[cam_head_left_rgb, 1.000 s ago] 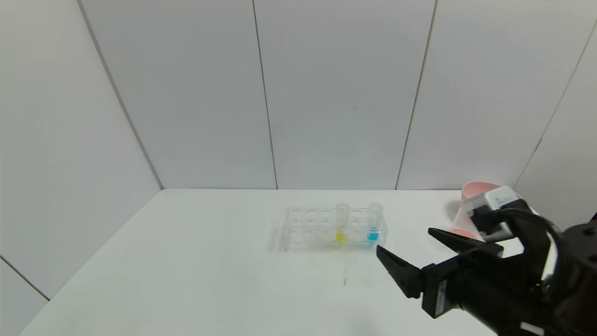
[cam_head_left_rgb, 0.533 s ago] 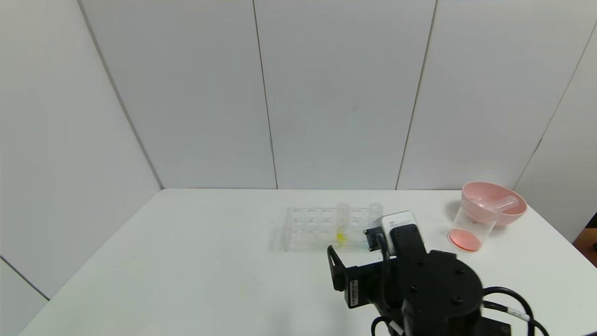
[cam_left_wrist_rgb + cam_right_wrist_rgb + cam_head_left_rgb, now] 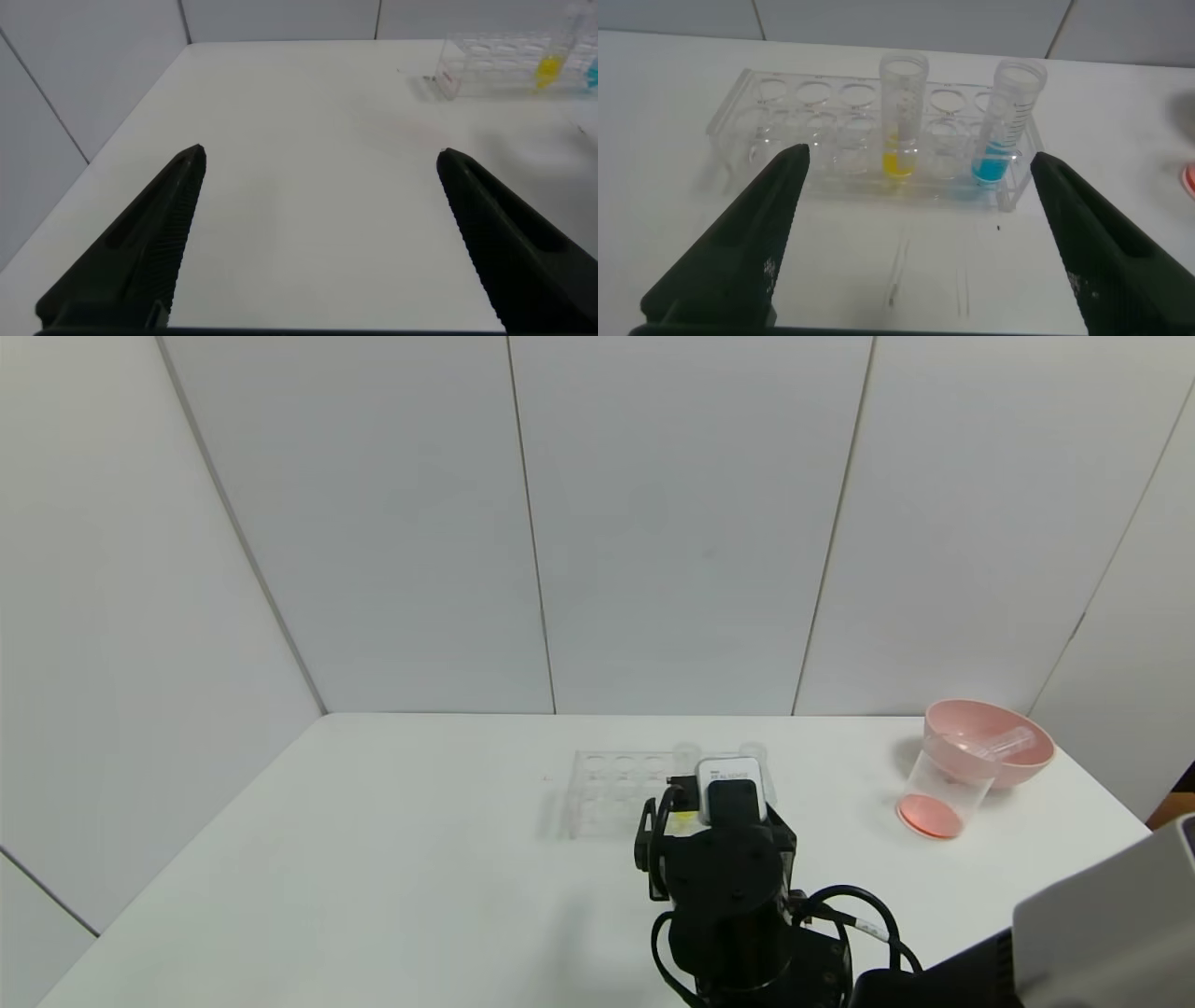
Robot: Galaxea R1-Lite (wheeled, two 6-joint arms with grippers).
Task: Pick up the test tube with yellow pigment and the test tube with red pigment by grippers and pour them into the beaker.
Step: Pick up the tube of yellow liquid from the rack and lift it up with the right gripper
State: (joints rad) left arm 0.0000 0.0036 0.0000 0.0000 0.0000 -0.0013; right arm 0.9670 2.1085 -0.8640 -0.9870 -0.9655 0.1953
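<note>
A: Where do we find the test tube with yellow pigment [image 3: 902, 117], and how is it oriented?

B: We see it standing upright in the clear rack [image 3: 785, 131], long axis vertical, mouth upward, with a short yellow band at its foot. The tube with blue liquid [image 3: 1008, 121] stands upright two holes along the same row.

A: And the grippers?

B: The right gripper [image 3: 915, 233] faces the rack, fingers spread wide on either side of both tubes, touching neither. The left gripper [image 3: 318, 233] hangs over bare table [image 3: 308, 168], fingers likewise spread.

A: The beaker [image 3: 941, 791]?

B: We see it well to the right, against the pink bowl [image 3: 990, 742], holding orange-red liquid; a clear tube [image 3: 1001, 744] lies in the bowl.
</note>
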